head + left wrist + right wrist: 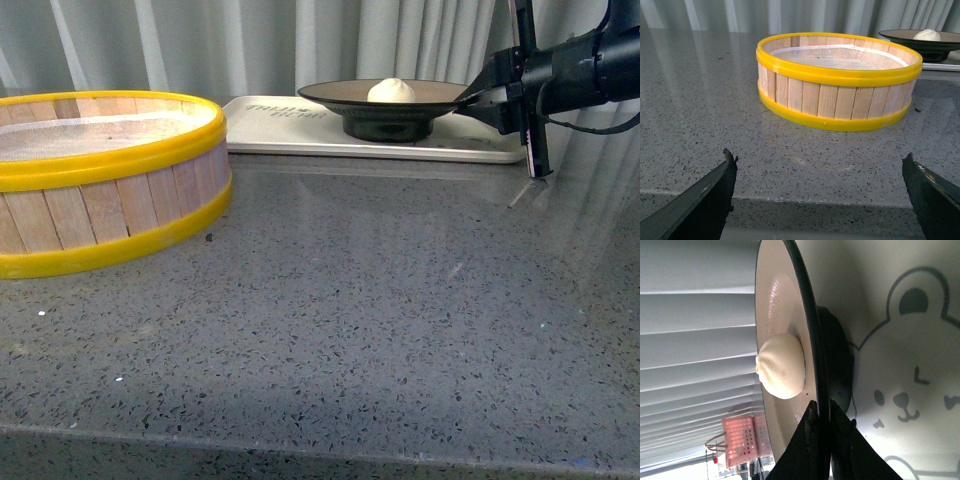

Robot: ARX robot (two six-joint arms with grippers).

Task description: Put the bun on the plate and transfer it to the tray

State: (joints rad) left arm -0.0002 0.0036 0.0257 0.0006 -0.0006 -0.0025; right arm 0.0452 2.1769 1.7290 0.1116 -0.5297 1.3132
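The right fingers (801, 456) are clenched on the rim of the plate (774, 300), one above the rim and one below it. The bun (781, 366) sits near the middle of the plate, and the plate's black foot looks set down on the tray (910, 340), towards its right end.

The main risk is in letting go. If the fingers pull back before they have fully parted, they would drag or tip the plate. The bun is loose on a shallow dish and could roll to the rim or off it. Lifting away while the lower finger is under the rim would lever the plate up. The grip is at one edge only, so any twist could skid the plate across the tray.

The left fingers (705, 200) are spread and empty, low over the desk (700, 100) with the basket (835, 100) ahead of them. They are well apart from the plate and pose little threat to it.
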